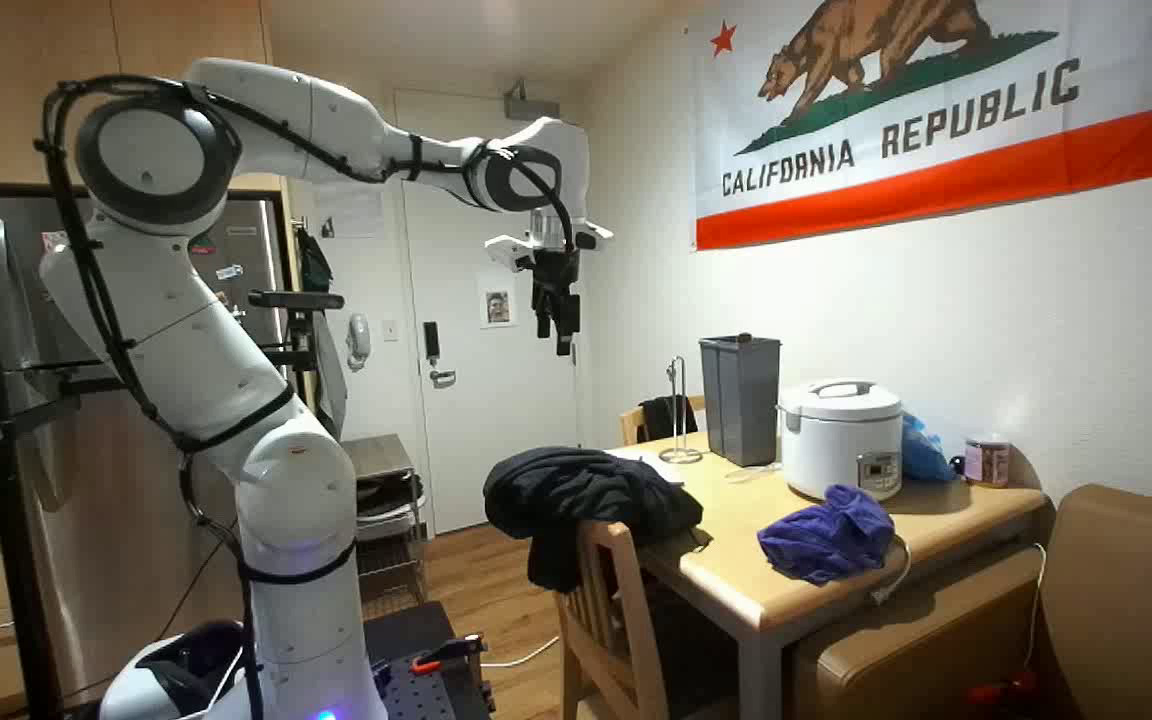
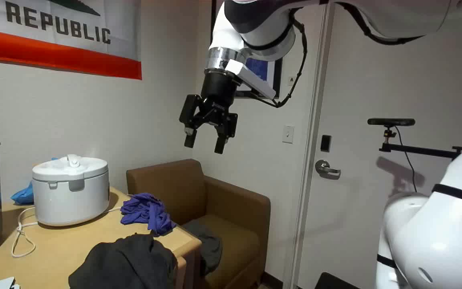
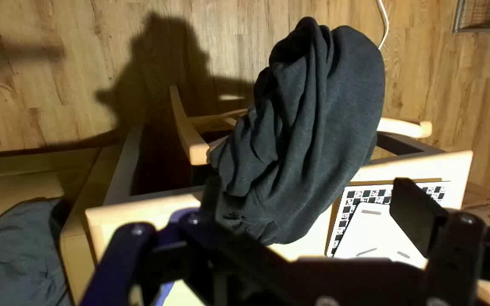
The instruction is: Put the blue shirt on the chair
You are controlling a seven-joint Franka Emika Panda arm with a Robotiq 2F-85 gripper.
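In wrist view alone, shirt [image 3: 166, 292] mostly behind gripper [image 3: 309, 202].

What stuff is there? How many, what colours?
Table: 1, tan, beside armchair
Shirt: 1, indigo, on table
Cooker: 1, white, on table
Bin: 1, grey, on table
Bag: 1, blue, beside cooker
Jar: 1, pinkish, on table
Stand: 1, silvery, on table
Board: 1, black-white, on table
Panel: 1, white, on board
Chairs: 2, tan, at table
Garment: 1, charcoal, across chair and table
Cloth: 1, grey, on armchair
Armchair: 1, brown, beside table
Flag: 1, mostly white, on wall
Fridge: 1, silver, behind arm
Door: 1 per exterior view, white, background
Arm: 1, white, near table
End effector: 1, black, midair
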